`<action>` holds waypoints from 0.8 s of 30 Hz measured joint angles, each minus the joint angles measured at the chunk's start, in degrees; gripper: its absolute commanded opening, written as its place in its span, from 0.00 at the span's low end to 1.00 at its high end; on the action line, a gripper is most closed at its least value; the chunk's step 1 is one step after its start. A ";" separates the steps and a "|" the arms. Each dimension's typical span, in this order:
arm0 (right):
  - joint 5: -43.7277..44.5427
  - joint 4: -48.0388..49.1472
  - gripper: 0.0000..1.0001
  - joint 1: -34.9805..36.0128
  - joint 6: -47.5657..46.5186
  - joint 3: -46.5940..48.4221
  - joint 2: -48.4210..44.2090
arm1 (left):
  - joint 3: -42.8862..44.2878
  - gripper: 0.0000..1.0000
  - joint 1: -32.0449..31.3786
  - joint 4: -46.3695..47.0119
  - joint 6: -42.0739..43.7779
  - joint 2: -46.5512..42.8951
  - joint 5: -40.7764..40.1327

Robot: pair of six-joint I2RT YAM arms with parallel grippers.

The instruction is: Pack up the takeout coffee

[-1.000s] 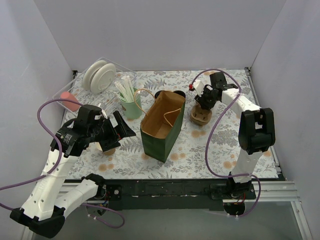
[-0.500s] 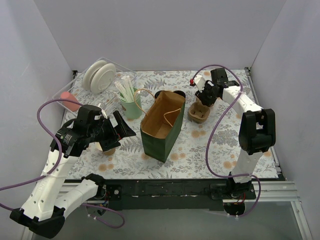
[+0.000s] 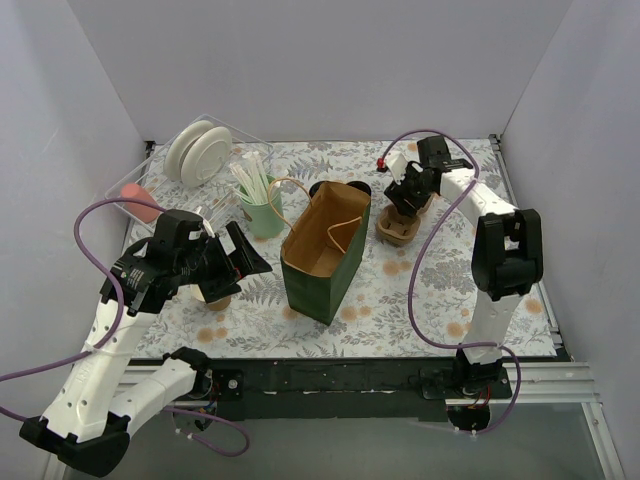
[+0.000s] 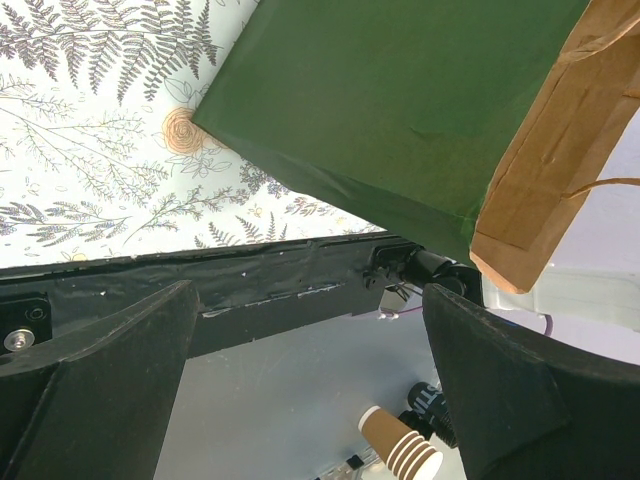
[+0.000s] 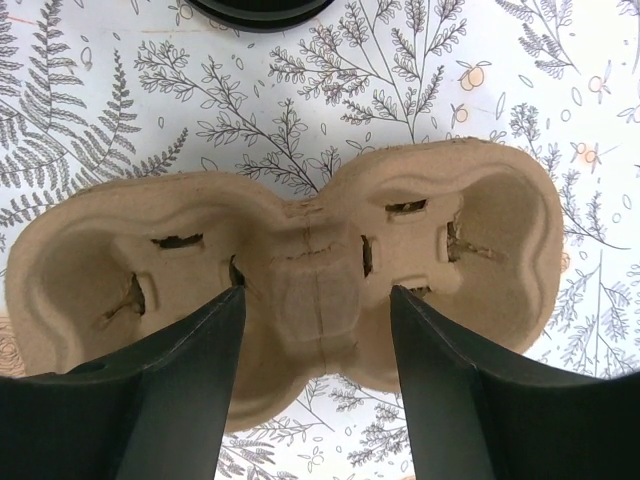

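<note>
My right pincer point(image 5: 318, 292) hangs just above the brown pulp cup carrier point(image 5: 480, 230). Its fingers are apart, one on each side of the carrier's narrow middle, and they grip nothing. The carrier lies flat on the fern-print worktop point(image 5: 90, 110). A black lid lies on the worktop just beyond the carrier, ahead of this pincer's tips. Only the edge of the lid shows in the wrist view. My left pincer point(image 4: 310, 290) is spread wide with nothing between its fingers. The green paper bag point(image 4: 380, 110) stands ahead of it, upright and open at the top, and two black lids are past the bag's far side from there.
</note>
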 measured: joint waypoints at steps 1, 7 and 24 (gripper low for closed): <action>0.00 0.04 0.68 0.00 0.09 0.44 0.70 | 0.00 0.95 0.00 -0.04 0.00 0.00 0.00; 0.55 0.04 0.59 0.00 0.24 0.70 2.05 | 0.02 0.95 0.00 -0.70 0.00 0.02 -0.15; 1.79 -0.55 0.41 0.00 0.63 1.36 2.12 | 0.09 0.95 0.00 -1.03 0.31 1.09 -0.17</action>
